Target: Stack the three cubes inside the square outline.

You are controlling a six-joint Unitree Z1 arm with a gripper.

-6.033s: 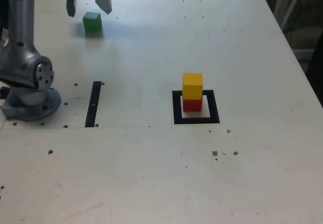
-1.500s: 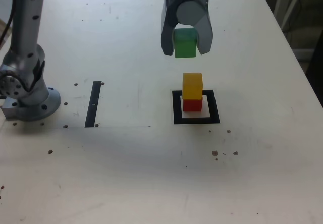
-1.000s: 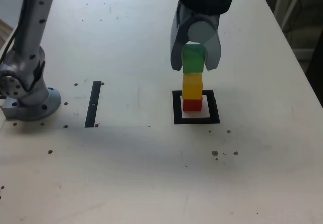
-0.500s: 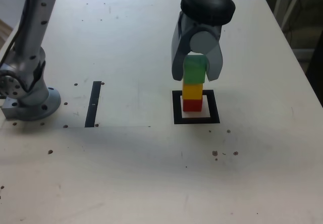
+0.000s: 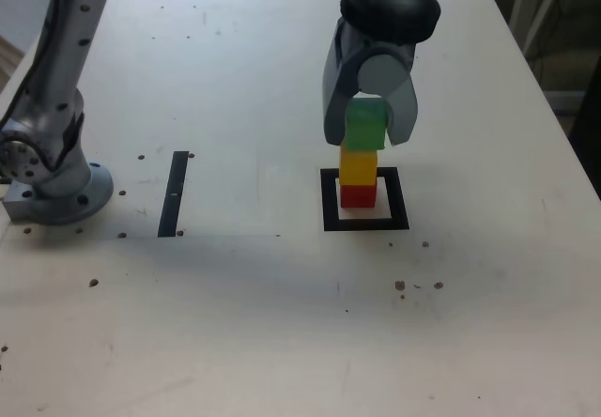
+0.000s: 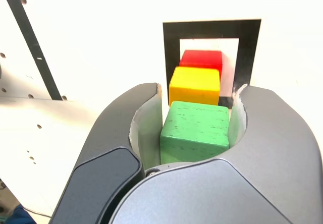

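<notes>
Fingers (image 5: 371, 137): closed around the green cube (image 5: 365, 124).
Green cube: held just above the yellow cube (image 5: 358, 166) and red cube (image 5: 357, 194), inside the square outline (image 5: 329, 201).
Nearby: black strip (image 5: 174, 193), arm base (image 5: 52, 177) on the bench (image 5: 282, 323), well clear.

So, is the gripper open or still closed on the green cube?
Still closed on it. The gripper has a finger on each side of the green cube, which is held just above the yellow cube.
</notes>
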